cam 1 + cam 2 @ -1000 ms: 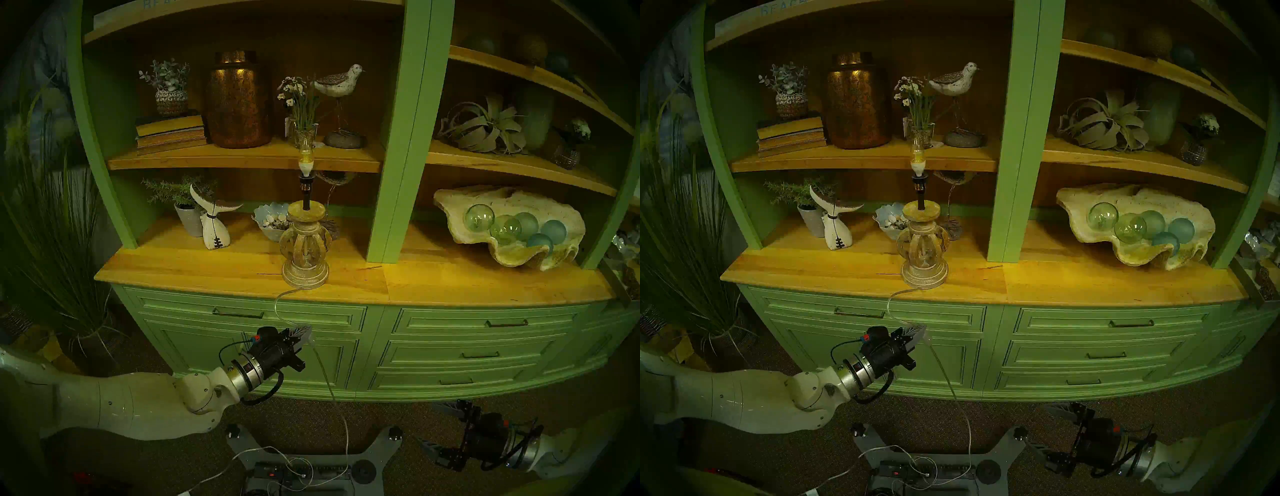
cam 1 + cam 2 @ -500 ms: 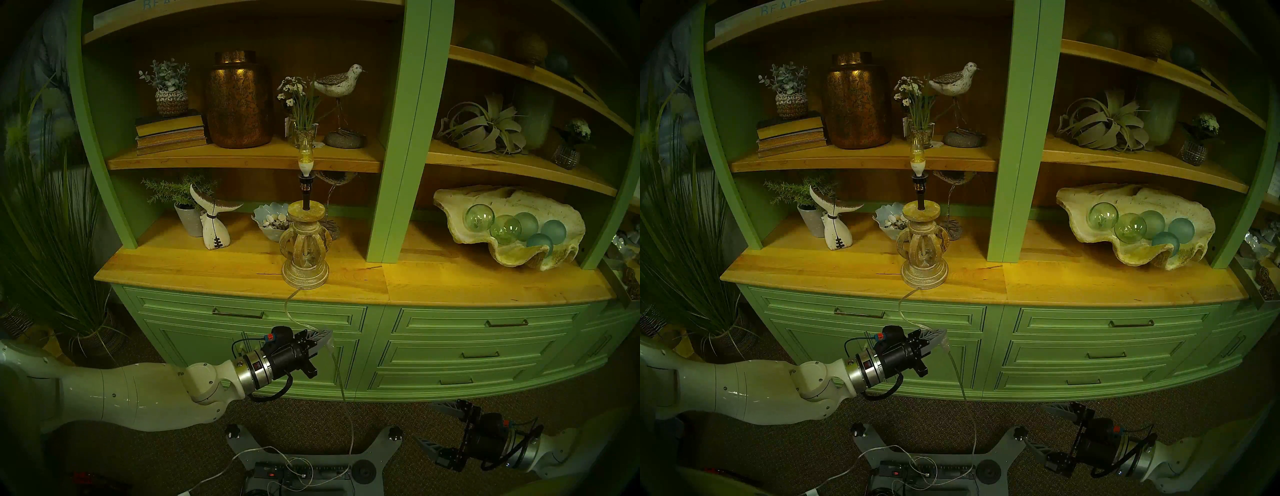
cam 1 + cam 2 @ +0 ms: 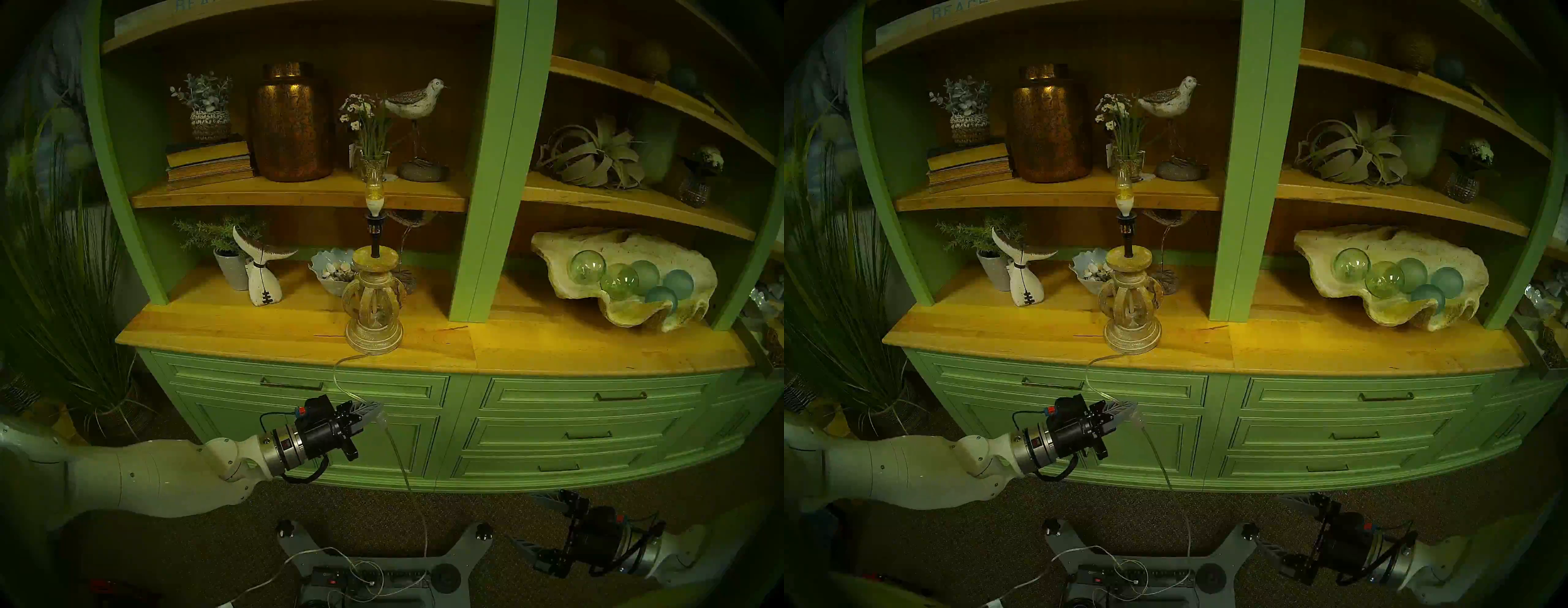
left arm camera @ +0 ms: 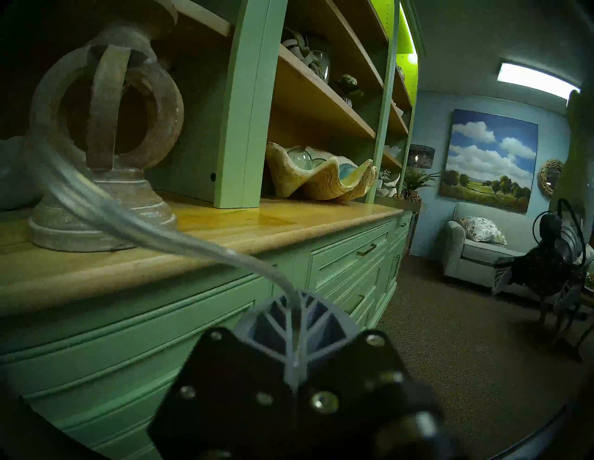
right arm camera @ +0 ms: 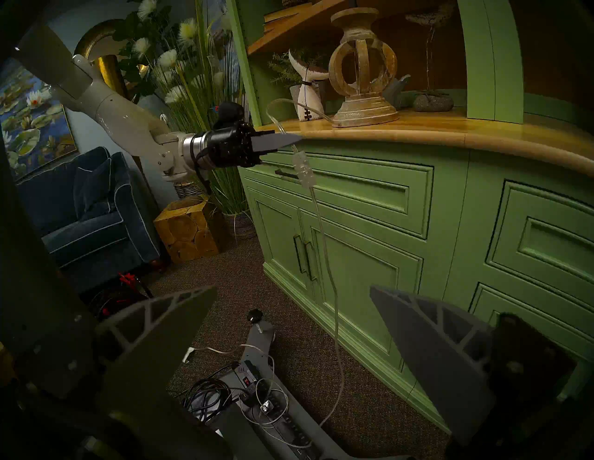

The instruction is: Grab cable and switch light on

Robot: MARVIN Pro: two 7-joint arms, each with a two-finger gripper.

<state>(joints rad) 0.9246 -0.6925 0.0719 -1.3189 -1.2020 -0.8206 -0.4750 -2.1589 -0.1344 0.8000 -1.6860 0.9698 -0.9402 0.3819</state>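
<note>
Clamping the cable [image 3: 339, 384] at the lamp's [image 3: 373, 297] 6 o'clock, left gripper [image 3: 379, 411] pinches it; right gripper [image 3: 526, 524] gapes.

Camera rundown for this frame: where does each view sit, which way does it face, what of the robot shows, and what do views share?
Head stereo left: on the head, looking down at the green cabinet; both arms in view, left gripper shut on the cable.
Head stereo right: nearly the same picture, shifted sideways.
Left wrist: low, facing along the countertop; its closed fingers at the bottom, right gripper far right.
Right wrist: low, facing the cabinet doors; own open fingers in front, the left arm beyond.
Shared: every view shows the lamp.
</note>
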